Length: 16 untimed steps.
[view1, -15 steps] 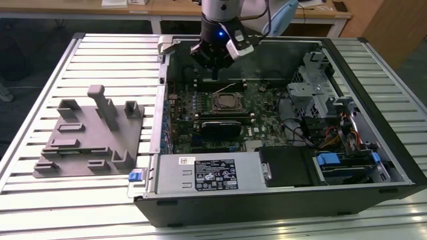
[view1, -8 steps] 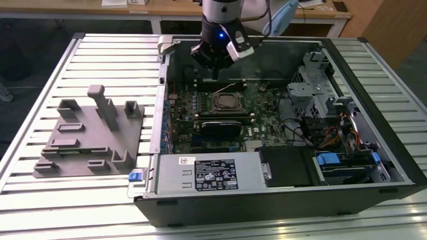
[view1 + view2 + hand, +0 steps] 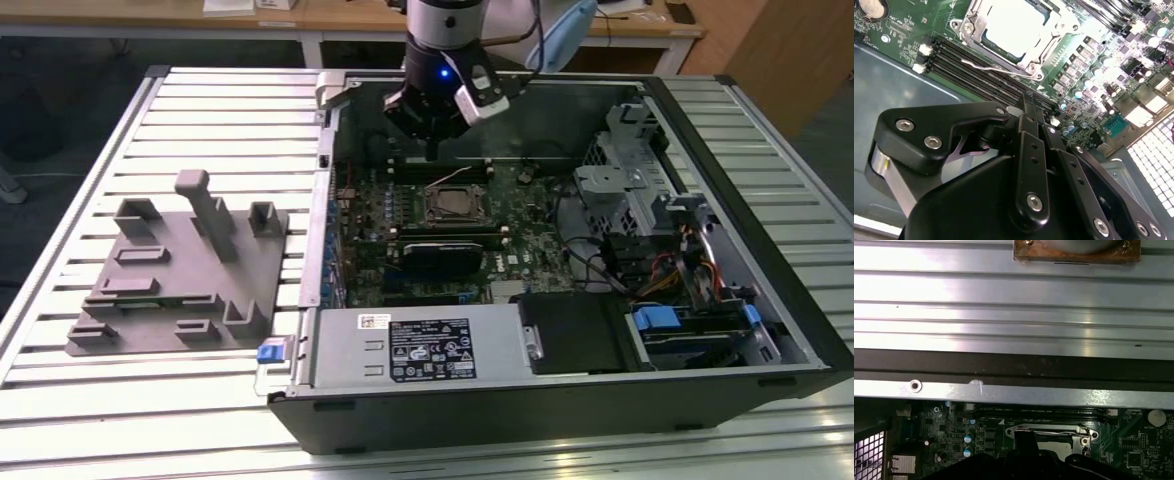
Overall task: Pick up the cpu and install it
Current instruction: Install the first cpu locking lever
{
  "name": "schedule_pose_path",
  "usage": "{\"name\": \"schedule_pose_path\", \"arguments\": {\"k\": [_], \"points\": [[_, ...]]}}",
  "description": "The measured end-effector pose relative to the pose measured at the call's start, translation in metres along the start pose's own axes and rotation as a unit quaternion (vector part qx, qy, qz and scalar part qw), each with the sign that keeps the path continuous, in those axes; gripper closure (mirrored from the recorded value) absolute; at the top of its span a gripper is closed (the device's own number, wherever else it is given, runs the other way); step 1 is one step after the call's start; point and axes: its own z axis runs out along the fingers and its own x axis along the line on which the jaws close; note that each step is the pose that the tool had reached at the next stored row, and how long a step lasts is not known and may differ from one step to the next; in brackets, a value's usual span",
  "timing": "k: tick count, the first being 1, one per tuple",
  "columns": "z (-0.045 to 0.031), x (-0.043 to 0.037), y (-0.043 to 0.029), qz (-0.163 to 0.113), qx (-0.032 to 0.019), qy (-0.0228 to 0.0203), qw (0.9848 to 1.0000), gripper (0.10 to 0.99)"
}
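The cpu [image 3: 1013, 24] shows as a bright silvery square lying inside the metal-bordered socket frame [image 3: 1051, 37] on the green motherboard. In the exterior view the socket [image 3: 454, 203] sits mid-board inside the open computer case. My gripper [image 3: 434, 152] hangs above the board, just behind the socket toward the case's back wall, apart from the cpu. In the second wrist view its black fingers [image 3: 1029, 125] stand pressed together with nothing between them. A thin wire lever [image 3: 988, 67] runs along the socket's edge beside the memory slots.
A grey plastic tray [image 3: 180, 270] with upright posts rests on the slatted table at the exterior view's left. Inside the case sit a black block [image 3: 447, 255], a power supply [image 3: 420, 345], drive cages [image 3: 641, 190] and cables [image 3: 694, 280].
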Motion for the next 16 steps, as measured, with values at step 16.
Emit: {"name": "schedule_pose_path", "arguments": {"k": [16], "points": [[0.004, -0.0016, -0.0003, -0.001, 0.0, 0.0, 1.0, 0.98]]}}
